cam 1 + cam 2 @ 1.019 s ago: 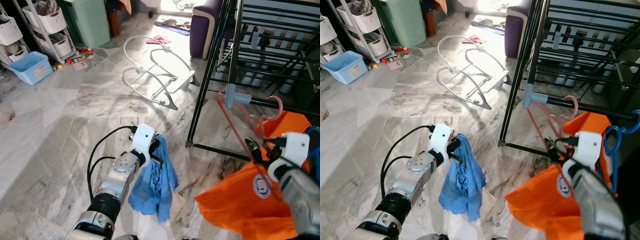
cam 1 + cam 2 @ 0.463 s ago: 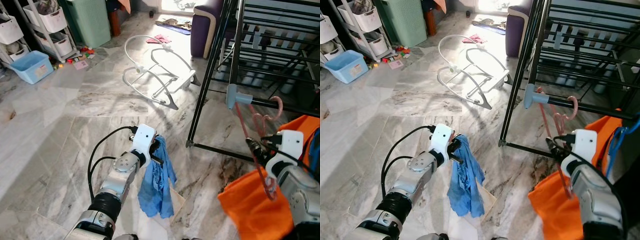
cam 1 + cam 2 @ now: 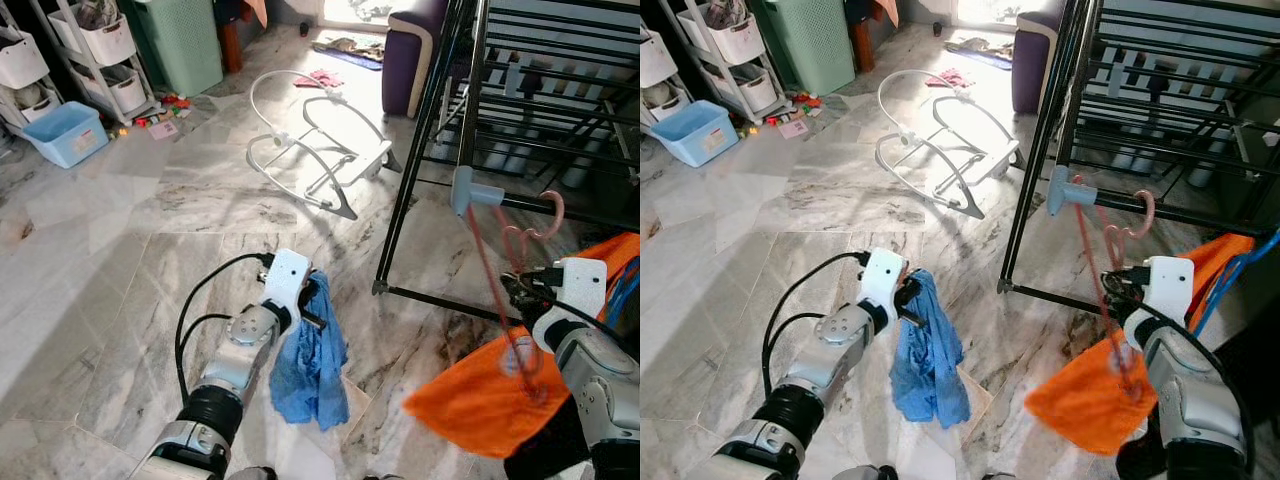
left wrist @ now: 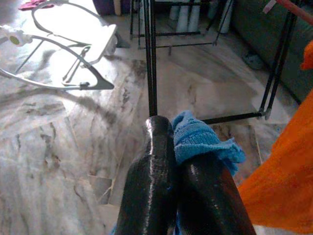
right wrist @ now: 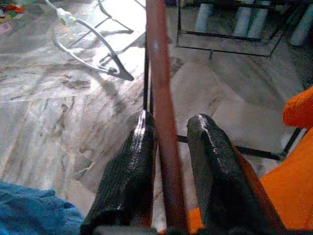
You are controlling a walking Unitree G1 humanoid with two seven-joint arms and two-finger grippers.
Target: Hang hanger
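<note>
A pink hanger (image 3: 500, 262) is between the open fingers (image 5: 128, 166) of the right gripper (image 3: 517, 292), beside the black rack (image 3: 520, 110). Its hook (image 3: 548, 207) is seen up at the rack's lower bar (whether it rests on the bar cannot be told), near a grey-blue clip (image 3: 468, 191). An orange cloth (image 3: 480, 395) hangs from the hanger below the gripper. The left gripper (image 3: 312, 305) is closed on a blue cloth (image 3: 312, 365), which droops toward the marble floor (image 3: 120, 260). A white bouncer frame (image 3: 315, 150) lies farther back.
</note>
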